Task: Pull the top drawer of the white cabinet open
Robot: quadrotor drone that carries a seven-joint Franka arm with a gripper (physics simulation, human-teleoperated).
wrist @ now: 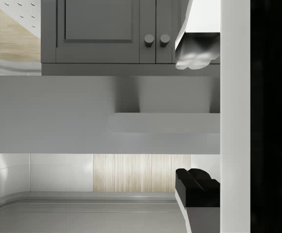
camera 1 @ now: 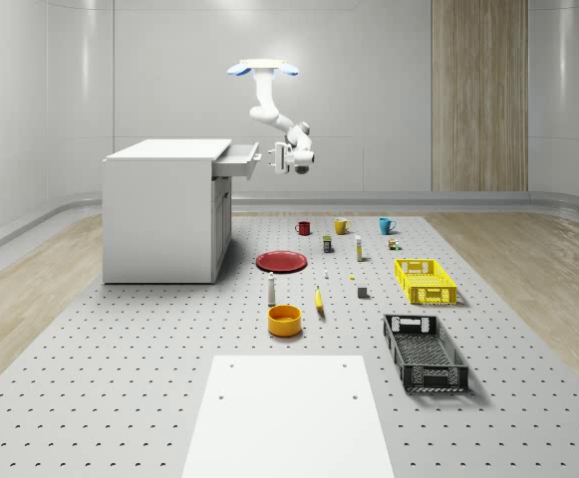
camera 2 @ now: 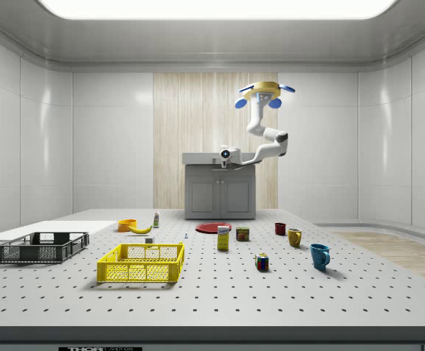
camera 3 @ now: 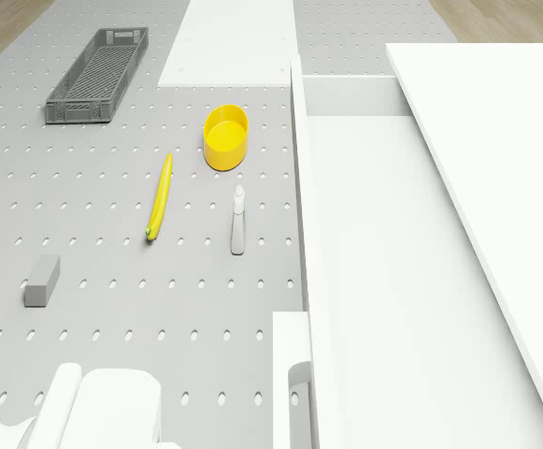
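Drone (camera 1: pixel 263 69) hovers high in the upper middle of the whole-scene view, above and to the right of the white cabinet (camera 1: pixel 164 209). Arm bends down and left, putting the end effector (camera 1: pixel 270 156) at the front of the top drawer (camera 1: pixel 237 162), which stands partly pulled out. In the wrist view the fingers (wrist: pixel 197 50) sit apart, one on each side of the drawer handle (wrist: pixel 162 123); contact with it cannot be told. On the desk (camera 1: pixel 120 378) below: red plate (camera 1: pixel 282 262), yellow bowl (camera 1: pixel 284 320), banana (camera 1: pixel 319 300).
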